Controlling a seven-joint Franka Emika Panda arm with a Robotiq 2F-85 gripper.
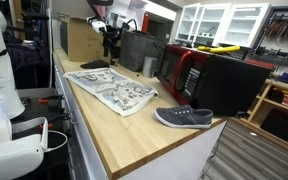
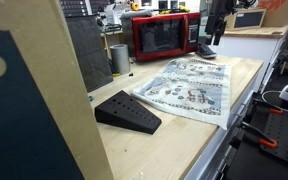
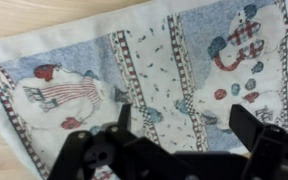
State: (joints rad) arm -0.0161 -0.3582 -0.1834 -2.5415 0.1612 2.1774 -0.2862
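Up over the far end of the cloth (image 1: 112,92) hangs the tool (image 1: 111,42). In the wrist view the tool (image 3: 184,125) has its two black fingers (image 3: 124,115) wide apart, with nothing between them. Under them the cloth (image 3: 144,60) shows snowmen with red scarves and hats.

The cloth (image 2: 189,85) lies spread flat on a long wooden bench (image 1: 134,140), and one corner reaches the edge of the bench (image 2: 164,150).

A gray shoe (image 1: 184,118) sits on the bench near the cloth, not touching it. In an exterior view the shoe (image 2: 127,112) looks dark and is close to the camera.

Behind the cloth stands a red microwave (image 2: 164,35) with a metal can (image 2: 120,58) beside it. A big black box (image 1: 234,80) stands next to the red microwave (image 1: 184,68). A cardboard box (image 1: 81,38) sits at the far end of the bench, just behind the tool. White cupboards (image 1: 224,20) hang on the wall.
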